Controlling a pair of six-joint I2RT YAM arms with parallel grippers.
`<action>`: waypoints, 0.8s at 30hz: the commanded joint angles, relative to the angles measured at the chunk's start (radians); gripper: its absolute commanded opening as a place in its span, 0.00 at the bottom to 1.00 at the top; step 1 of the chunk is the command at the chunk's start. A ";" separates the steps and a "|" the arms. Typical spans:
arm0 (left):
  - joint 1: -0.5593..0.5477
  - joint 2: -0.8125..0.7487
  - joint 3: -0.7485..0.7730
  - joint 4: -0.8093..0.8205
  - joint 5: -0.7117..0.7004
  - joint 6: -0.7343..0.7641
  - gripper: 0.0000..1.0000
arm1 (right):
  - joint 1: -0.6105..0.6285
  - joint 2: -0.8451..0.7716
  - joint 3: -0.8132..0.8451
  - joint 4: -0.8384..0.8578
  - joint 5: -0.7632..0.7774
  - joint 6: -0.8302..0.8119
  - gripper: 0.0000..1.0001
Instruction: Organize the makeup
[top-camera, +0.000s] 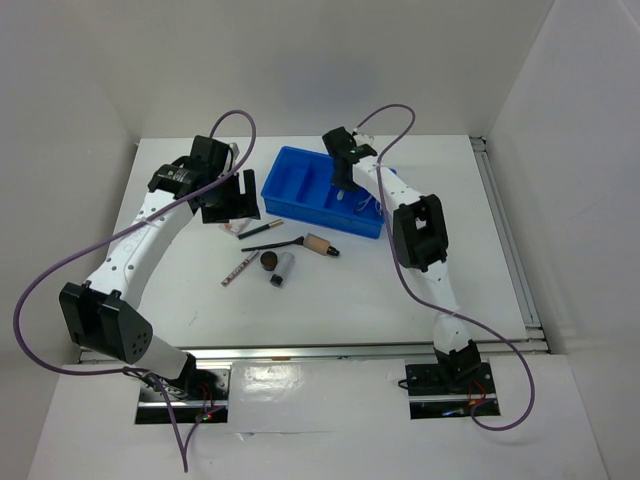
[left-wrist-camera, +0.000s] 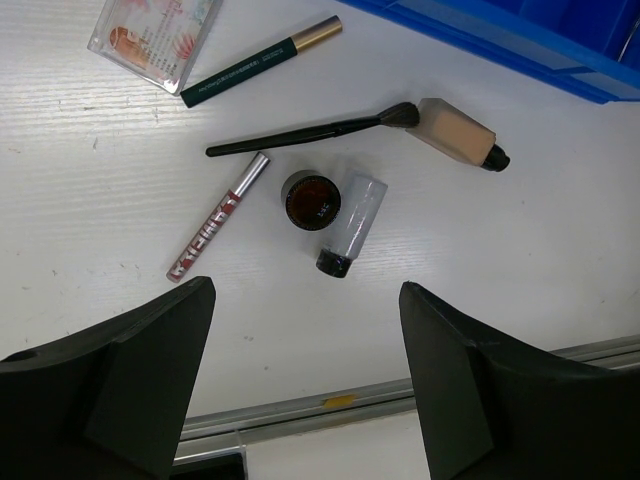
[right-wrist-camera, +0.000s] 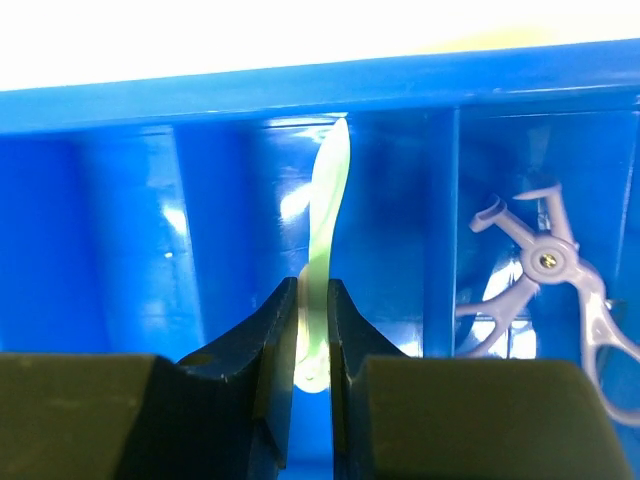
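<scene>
My right gripper (right-wrist-camera: 315, 300) is shut on a pale green tool (right-wrist-camera: 325, 230) and holds it inside a middle compartment of the blue tray (right-wrist-camera: 300, 95). A lilac tool (right-wrist-camera: 545, 275) lies in the compartment to its right. My left gripper (left-wrist-camera: 305, 290) is open and empty, above the loose makeup: a pinkish packet (left-wrist-camera: 150, 35), a dark pencil (left-wrist-camera: 260, 62), a black brush (left-wrist-camera: 310, 133), a beige black-tipped tube (left-wrist-camera: 455, 135), a brown round pot (left-wrist-camera: 311, 199), a grey cylinder (left-wrist-camera: 350, 222) and a lip-gloss wand (left-wrist-camera: 215, 220).
In the top view the blue tray (top-camera: 300, 185) stands at the back centre, with my right gripper (top-camera: 345, 180) over it and my left gripper (top-camera: 225, 200) to its left. A metal rail (top-camera: 330, 350) runs along the table's near edge.
</scene>
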 joint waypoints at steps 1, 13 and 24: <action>0.006 -0.010 0.007 0.005 0.001 0.016 0.88 | -0.006 -0.098 0.014 0.048 0.022 -0.017 0.00; 0.006 -0.010 0.007 0.005 0.019 0.016 0.88 | 0.013 -0.202 0.014 0.039 0.097 -0.057 0.00; 0.006 -0.010 0.007 0.014 0.016 0.025 0.88 | -0.021 -0.359 -0.219 0.043 0.165 -0.084 0.00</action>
